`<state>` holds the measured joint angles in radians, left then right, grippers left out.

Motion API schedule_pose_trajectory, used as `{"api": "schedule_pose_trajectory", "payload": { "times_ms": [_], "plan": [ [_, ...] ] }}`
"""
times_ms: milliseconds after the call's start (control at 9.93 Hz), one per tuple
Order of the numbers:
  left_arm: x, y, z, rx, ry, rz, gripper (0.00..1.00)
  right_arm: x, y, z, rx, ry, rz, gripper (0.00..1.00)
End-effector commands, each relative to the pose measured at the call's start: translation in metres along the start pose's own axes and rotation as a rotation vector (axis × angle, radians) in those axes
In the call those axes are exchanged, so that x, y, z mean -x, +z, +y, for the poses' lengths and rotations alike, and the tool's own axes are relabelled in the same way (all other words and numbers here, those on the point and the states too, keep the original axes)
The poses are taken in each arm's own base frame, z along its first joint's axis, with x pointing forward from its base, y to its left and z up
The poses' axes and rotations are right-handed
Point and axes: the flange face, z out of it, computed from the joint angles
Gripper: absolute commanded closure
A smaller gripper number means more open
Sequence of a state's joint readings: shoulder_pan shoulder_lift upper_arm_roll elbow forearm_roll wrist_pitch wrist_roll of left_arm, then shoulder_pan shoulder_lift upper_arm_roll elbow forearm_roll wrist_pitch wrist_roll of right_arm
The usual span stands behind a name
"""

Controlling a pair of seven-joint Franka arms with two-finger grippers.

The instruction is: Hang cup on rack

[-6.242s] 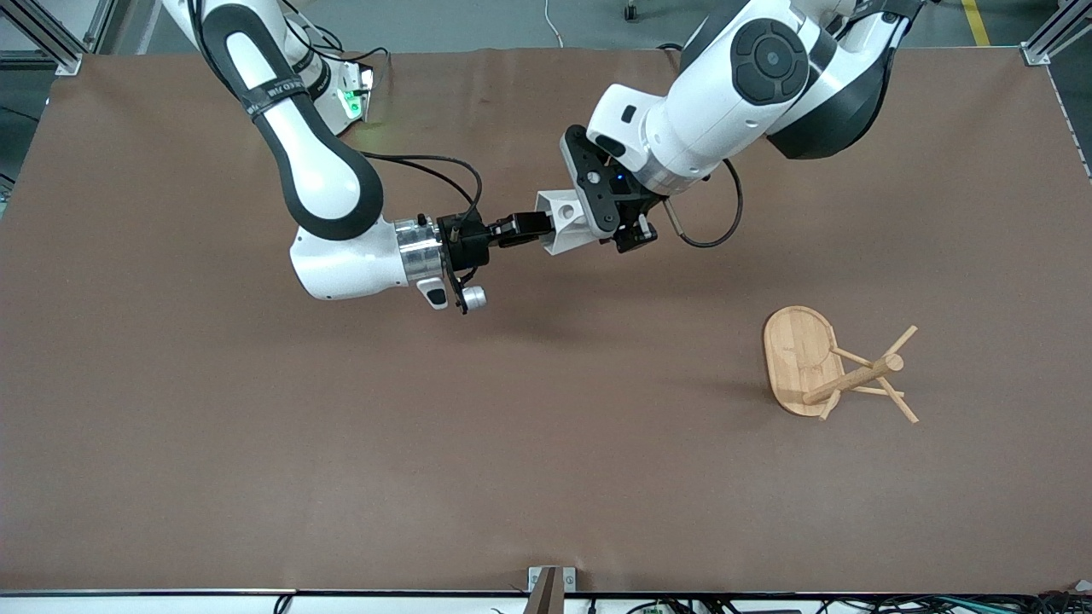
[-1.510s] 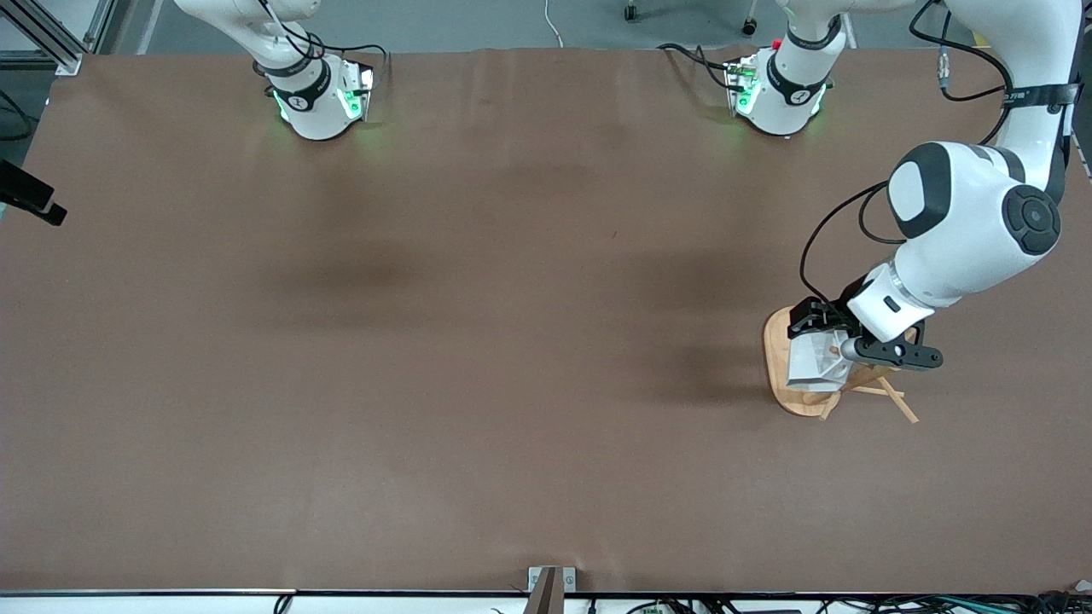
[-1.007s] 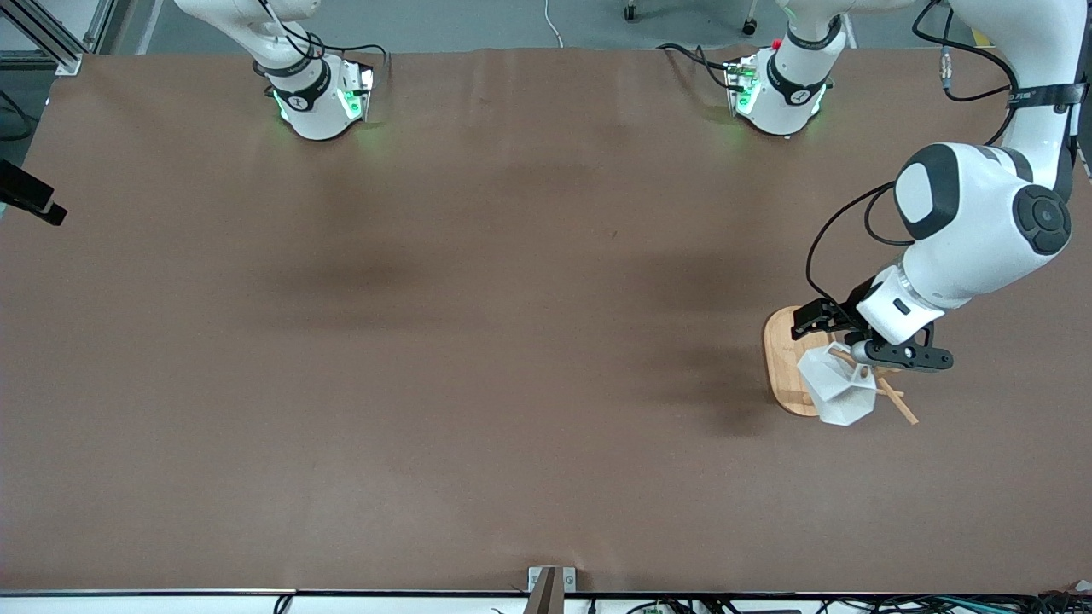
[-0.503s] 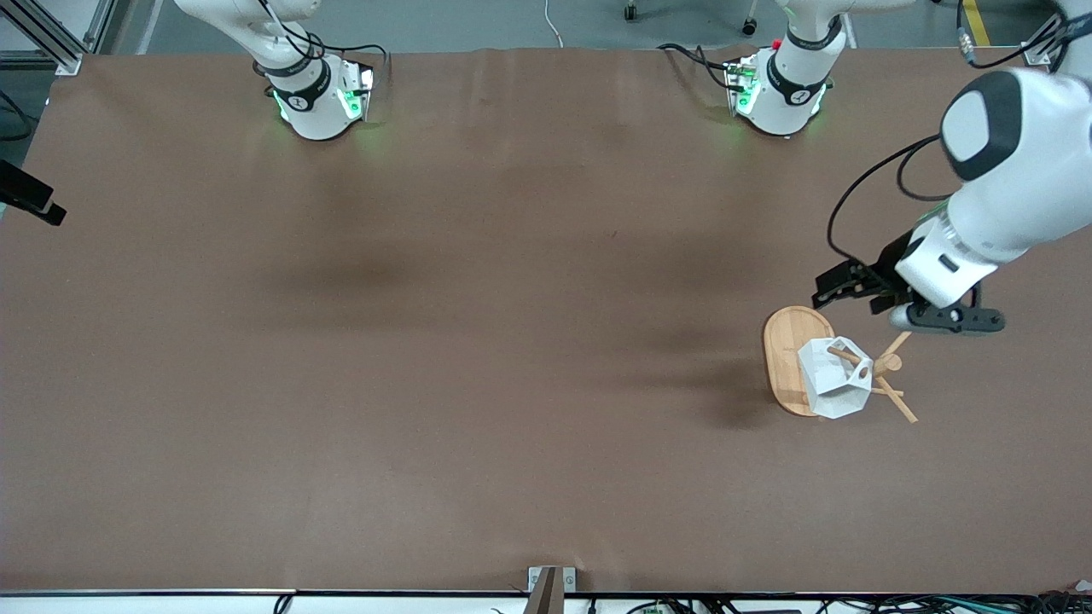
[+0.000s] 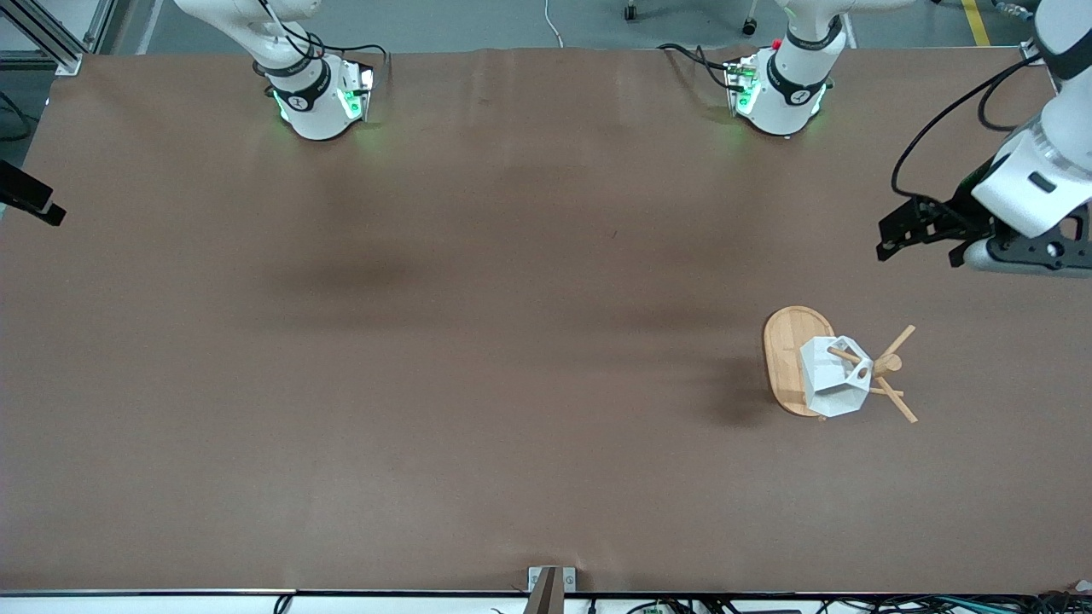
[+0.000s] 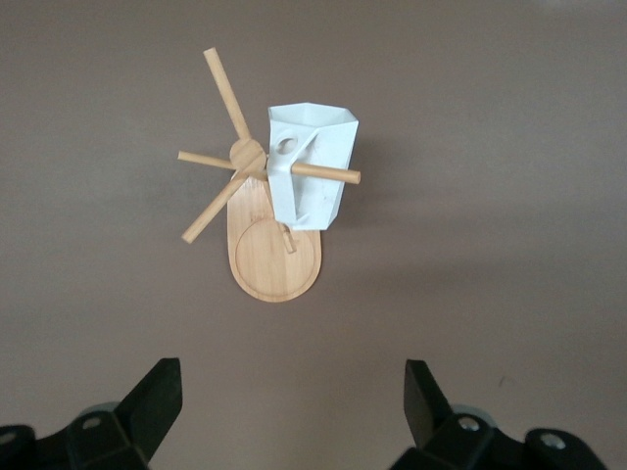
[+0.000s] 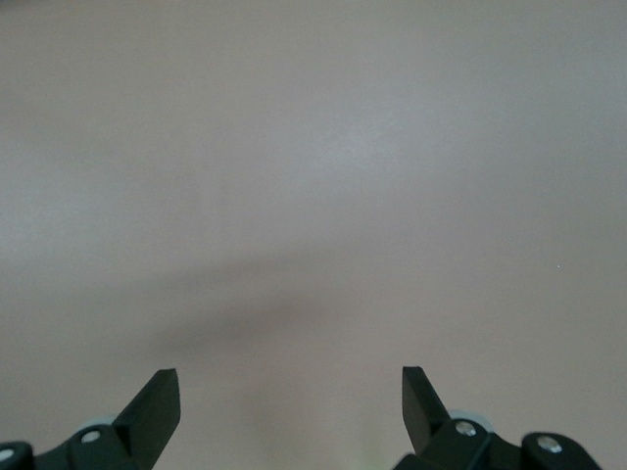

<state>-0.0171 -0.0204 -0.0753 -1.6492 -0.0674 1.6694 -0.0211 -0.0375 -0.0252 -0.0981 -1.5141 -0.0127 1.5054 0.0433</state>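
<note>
The white faceted cup (image 5: 832,379) hangs on the bamboo rack (image 5: 792,341), with a thin peg (image 5: 845,356) passing through the hole in its handle. The rack stands toward the left arm's end of the table. In the left wrist view the cup (image 6: 309,181) hangs over the rack's oval base (image 6: 274,269). My left gripper (image 5: 889,237) is open and empty, raised clear of the rack toward the table's edge; its fingers (image 6: 157,397) are spread wide. My right gripper (image 7: 291,392) is open and empty over bare table.
The brown table (image 5: 478,341) is bare around the rack. The two arm bases (image 5: 316,94) (image 5: 776,85) stand along the table's edge farthest from the front camera. A black part (image 5: 30,200) juts in at the right arm's end.
My left gripper let go of the cup on the peg, then rose and drew away toward the left arm's end. The cup settled hanging on the rack.
</note>
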Motion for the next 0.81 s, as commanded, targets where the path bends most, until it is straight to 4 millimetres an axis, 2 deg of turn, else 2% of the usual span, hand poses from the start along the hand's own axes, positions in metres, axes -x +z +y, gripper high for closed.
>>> {"api": "schedule_pose_trajectory", "payload": {
  "times_ms": [0, 201, 403, 705],
  "plan": [
    [0.025, -0.009, -0.005, -0.029, -0.018, -0.076, 0.00, 0.000, -0.003, 0.002, 0.014, -0.008, -0.002, 0.00],
    [0.040, -0.027, -0.003, -0.067, -0.035, -0.066, 0.00, -0.003, -0.003, 0.000, 0.009, -0.011, 0.022, 0.00],
    [0.047, -0.032, -0.002, -0.088, -0.036, -0.071, 0.00, -0.002, 0.000, 0.000, 0.009, -0.010, 0.010, 0.00],
    [0.044, -0.028, -0.001, -0.125, -0.030, -0.077, 0.00, -0.002, 0.000, 0.001, 0.009, -0.008, 0.007, 0.00]
  ]
}}
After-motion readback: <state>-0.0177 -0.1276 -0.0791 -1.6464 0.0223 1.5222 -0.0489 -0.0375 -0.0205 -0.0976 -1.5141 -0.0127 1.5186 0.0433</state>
